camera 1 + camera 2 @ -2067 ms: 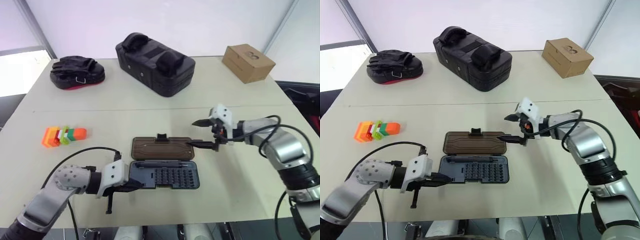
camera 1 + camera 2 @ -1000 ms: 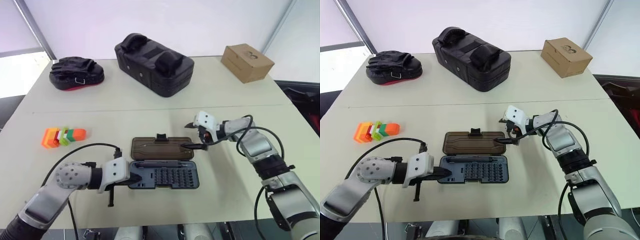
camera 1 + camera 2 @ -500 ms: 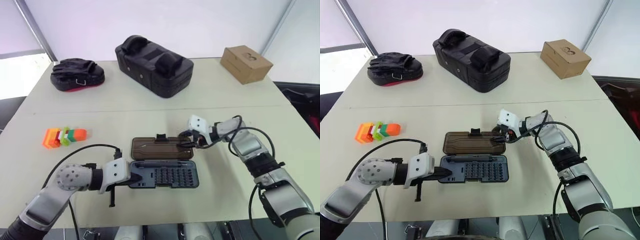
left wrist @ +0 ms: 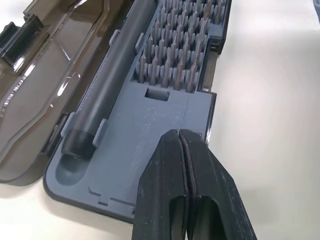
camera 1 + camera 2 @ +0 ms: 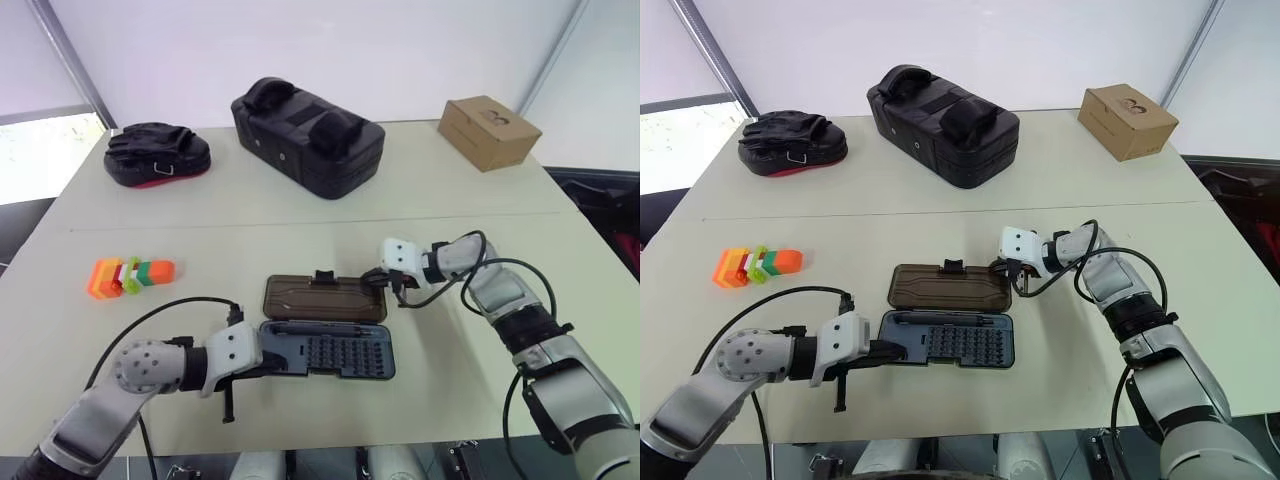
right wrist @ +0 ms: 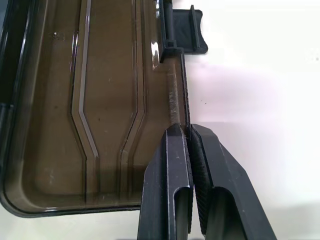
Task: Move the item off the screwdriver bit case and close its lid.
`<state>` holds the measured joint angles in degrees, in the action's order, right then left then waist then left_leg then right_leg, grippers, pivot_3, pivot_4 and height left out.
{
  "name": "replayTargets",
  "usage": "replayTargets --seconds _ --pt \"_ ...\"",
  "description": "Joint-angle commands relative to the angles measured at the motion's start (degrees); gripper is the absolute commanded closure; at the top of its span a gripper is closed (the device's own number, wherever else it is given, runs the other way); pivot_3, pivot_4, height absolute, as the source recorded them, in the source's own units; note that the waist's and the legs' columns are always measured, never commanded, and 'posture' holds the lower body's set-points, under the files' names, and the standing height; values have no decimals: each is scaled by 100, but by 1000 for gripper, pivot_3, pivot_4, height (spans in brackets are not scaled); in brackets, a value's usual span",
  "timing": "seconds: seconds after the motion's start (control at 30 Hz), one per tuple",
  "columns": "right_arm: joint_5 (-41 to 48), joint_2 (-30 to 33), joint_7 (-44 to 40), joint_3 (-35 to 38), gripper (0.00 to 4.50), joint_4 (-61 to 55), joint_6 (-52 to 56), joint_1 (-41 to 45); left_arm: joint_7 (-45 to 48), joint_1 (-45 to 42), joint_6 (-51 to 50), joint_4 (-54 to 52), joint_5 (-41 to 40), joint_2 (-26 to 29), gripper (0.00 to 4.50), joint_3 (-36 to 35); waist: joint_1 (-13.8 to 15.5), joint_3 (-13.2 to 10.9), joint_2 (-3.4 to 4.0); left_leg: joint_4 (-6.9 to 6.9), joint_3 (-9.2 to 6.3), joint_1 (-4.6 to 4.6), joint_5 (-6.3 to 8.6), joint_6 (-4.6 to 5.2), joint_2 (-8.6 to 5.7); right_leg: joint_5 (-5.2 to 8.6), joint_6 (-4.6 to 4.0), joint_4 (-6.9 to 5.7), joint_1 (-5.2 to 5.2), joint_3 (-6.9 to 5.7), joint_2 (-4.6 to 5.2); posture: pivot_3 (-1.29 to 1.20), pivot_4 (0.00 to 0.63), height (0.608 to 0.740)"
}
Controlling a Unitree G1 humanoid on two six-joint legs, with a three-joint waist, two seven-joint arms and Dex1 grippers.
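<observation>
Here, each line is placed relative to the screwdriver bit case [image 5: 330, 349], which lies open near the front edge of the table [image 5: 300, 215].

Right gripper [image 6: 189, 131]: its two black fingers are pinched together on the thin rim of the lid [image 5: 324, 298], at the lid's right-hand end, far from the hinge side of the case; the rim edge sits between the finger pads, with almost no gap left.

Left gripper [image 4: 179, 136]: fingers pressed fully together, nothing between them; the tips rest against the left end of the case's grey base, just beside the recess that holds the dark driver handle [image 4: 107, 82].

Lid: folded flat on the table directly behind the case, inner face up, with its black latch tab [image 5: 323, 274] on the edge farthest from the case.

Bits [image 4: 186, 47]: standing in rows in the right part of the case base.

Item [image 5: 130, 274]: the orange, green, yellow and red blocks sit on the table well apart from the case, to its left and a little behind it, touching nothing.

Black padded bag [image 5: 307, 134]: far behind the case.

Black gloves [image 5: 157, 153]: far behind the case and to its left.

Cardboard box [image 5: 488, 131]: far behind the case and to its right.
</observation>
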<state>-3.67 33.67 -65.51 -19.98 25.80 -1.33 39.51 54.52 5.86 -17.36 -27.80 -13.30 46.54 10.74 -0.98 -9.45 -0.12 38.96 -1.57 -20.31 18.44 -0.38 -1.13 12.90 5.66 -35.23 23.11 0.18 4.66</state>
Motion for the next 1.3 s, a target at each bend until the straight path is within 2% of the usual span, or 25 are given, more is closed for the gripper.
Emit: replayTargets --seconds 0.03,0.6,0.77,1.0,1.17,1.3 --pt "-84 78 353 275 4473 -229 -156 21 -6 183 -281 212 77 -16 4500 220 1 -1 2 0 0 -1 0 0 0 0 0 0 1 0 0 0 150 740" --pt "477 408 373 920 4473 -2199 912 -507 29 59 -246 354 103 -86 4500 206 33 -10 10 0 1 -14 0 0 -2 1 -1 4 12 1 7 0 150 740" --pt "503 387 428 949 4473 -2464 1047 -665 -141 -98 -233 350 1 -304 4500 76 39 -12 10 0 1 -17 0 0 -3 1 -1 7 13 1 9 0 150 740" --pt "535 378 402 918 4473 -2495 994 -729 -227 -292 -754 -145 -1019 -730 4500 -461 1 -55 1 0 0 -36 0 0 1 1 0 5 34 0 3 0 150 740" --pt "490 403 416 888 4473 -2393 853 -724 -280 -325 -788 -493 -1400 -782 4500 -742 17 -69 1 6 0 -113 -4 -6 0 -4 4 -2 109 0 3 0 150 740" --pt "468 408 418 875 4473 -2321 749 -707 -513 -616 -1404 -657 -2364 -838 4500 -1395 25 -79 -2 5 -2 -124 -5 -8 -1 -6 6 -3 120 -2 5 0 150 740"
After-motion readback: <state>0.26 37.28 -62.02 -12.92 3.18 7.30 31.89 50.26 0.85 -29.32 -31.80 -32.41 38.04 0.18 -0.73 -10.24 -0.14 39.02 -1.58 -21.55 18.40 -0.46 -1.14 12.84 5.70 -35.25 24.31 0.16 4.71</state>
